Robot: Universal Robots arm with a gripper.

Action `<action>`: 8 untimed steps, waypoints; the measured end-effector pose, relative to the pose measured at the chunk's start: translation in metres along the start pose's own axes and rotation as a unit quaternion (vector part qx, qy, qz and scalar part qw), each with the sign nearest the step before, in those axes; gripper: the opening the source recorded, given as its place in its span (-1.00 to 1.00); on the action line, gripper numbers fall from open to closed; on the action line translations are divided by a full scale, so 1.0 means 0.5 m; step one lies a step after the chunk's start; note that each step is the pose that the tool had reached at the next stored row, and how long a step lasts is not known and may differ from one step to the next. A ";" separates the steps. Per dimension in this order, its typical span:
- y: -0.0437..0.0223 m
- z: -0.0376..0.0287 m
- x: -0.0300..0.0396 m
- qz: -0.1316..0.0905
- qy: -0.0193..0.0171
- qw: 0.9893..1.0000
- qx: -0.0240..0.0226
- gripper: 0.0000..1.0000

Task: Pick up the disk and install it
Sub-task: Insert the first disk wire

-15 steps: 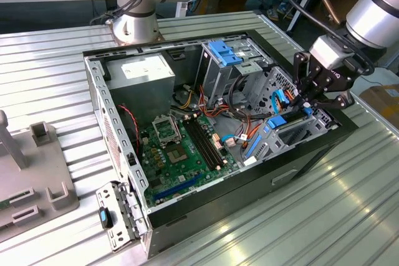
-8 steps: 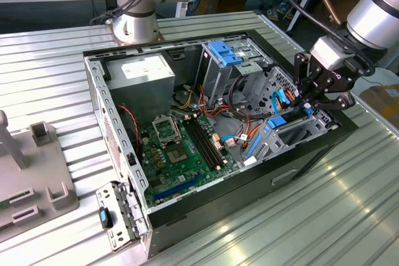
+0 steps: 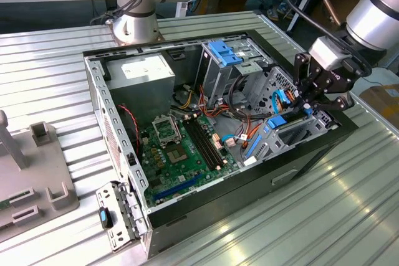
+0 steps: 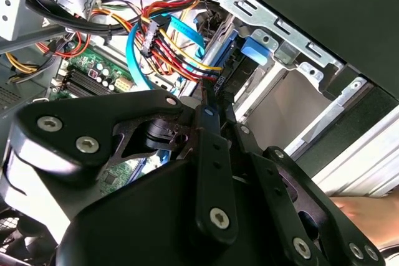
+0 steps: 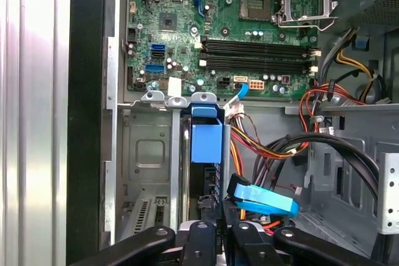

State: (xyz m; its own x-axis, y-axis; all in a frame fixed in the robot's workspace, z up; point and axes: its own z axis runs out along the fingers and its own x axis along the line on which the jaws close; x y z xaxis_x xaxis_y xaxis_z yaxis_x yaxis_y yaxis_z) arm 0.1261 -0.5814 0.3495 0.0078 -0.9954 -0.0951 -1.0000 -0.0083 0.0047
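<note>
Table (image 3: 262,228): ribbed bare metal, glossy. Case (image 3: 299,160): matt black shell, dull grey steel inside. Gripper (image 3: 310,99) beside the case: matt black.

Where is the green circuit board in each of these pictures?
Exterior view: the green circuit board lies flat inside the open computer case.
Second wrist view: a patch of it shows behind the coloured cables.
First wrist view: it lies beyond the drive bay.
Shared landmark: the black gripper.
</note>
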 end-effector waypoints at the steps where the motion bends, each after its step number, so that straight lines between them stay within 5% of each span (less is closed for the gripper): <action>1: 0.000 0.000 0.000 0.001 0.000 1.000 0.000 -0.68; 8: 0.000 0.003 0.001 0.001 0.000 1.000 0.000 -0.68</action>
State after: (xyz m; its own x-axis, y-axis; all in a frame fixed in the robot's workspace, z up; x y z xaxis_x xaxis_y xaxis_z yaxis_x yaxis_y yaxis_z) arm 0.1261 -0.5819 0.3477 0.0048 -0.9954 -0.0953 -1.0000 -0.0053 0.0046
